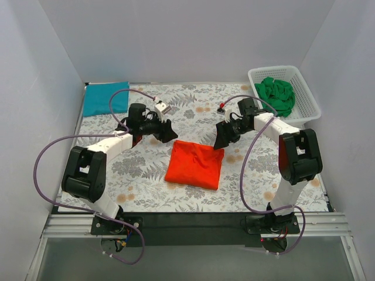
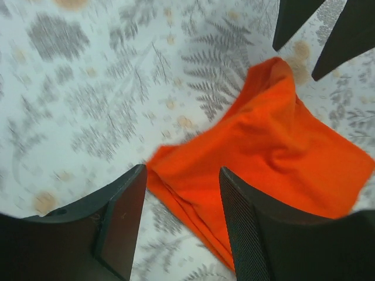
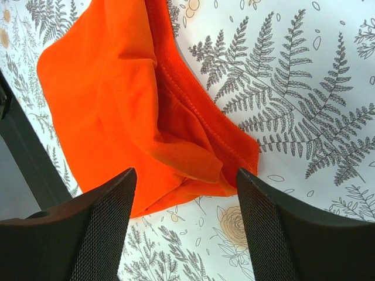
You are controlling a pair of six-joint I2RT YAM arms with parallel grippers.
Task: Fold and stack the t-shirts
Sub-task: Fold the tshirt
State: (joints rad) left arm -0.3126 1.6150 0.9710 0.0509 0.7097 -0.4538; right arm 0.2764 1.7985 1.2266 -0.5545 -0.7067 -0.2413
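Note:
A folded orange t-shirt [image 1: 194, 164] lies in the middle of the fern-print cloth. My left gripper [image 1: 168, 132] is open and empty just off its far left corner; in the left wrist view the shirt [image 2: 275, 146] lies between and beyond the fingers [image 2: 123, 216]. My right gripper [image 1: 221, 138] is open and empty just off its far right corner; the right wrist view shows that bunched corner [image 3: 146, 111] between the fingers [image 3: 263, 228]. A folded teal t-shirt [image 1: 104, 98] lies at the far left. A crumpled green t-shirt [image 1: 277, 93] sits in the basket.
A white plastic basket [image 1: 309, 99] stands at the far right corner. White walls close in the table on three sides. The dark front rail [image 1: 193, 220] carries both arm bases.

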